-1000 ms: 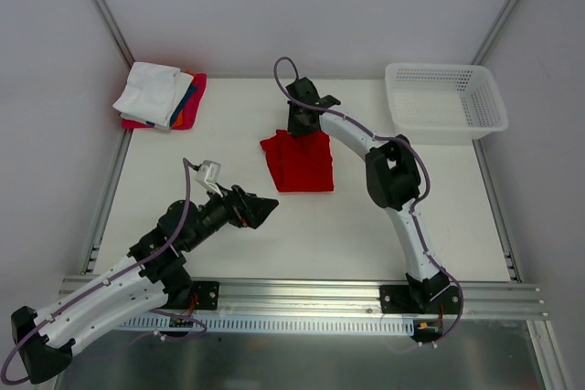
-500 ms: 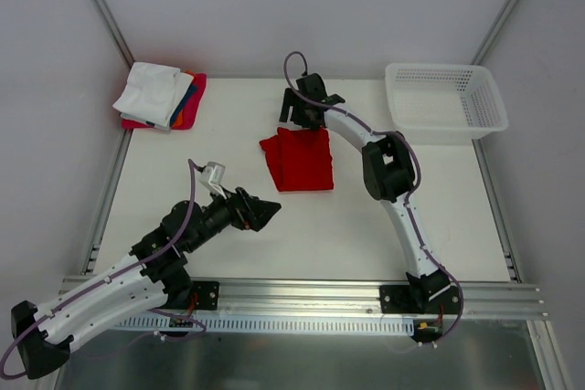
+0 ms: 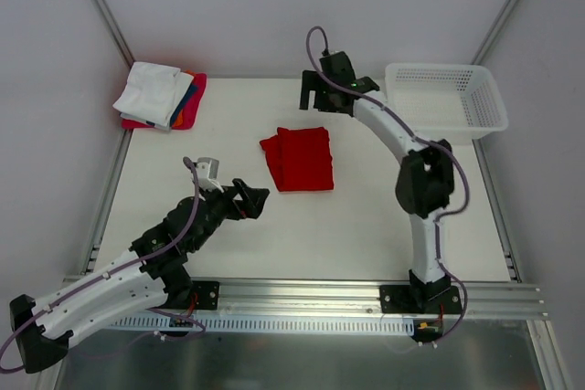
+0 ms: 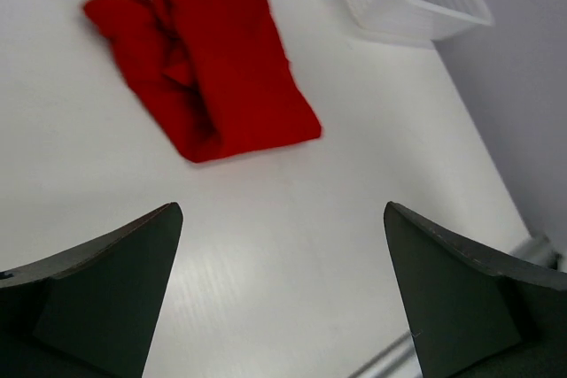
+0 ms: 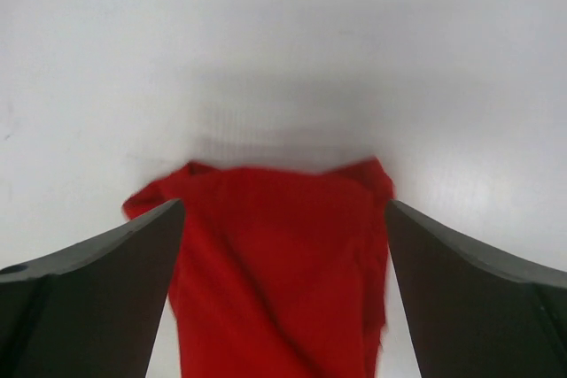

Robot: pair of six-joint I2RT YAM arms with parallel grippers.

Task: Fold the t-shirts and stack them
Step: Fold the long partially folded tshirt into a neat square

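Left claw [image 3: 256, 200] was spread, empty, near side of the red shirt [image 3: 300, 159], which lay folded on the surface [image 3: 366, 216]. Right claw [image 3: 313, 105] was spread, empty, just beyond it. My call was to pinch all layers together before moving it to the stack [image 3: 160, 95], far left of it.

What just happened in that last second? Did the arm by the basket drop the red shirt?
Yes. The right pincer let go of the red t-shirt, opened wide and lifted away toward the far edge, nearer the basket. The left pincer shifted only slightly and stayed open. The red t-shirt, the stack of folded shirts and the basket kept their places.
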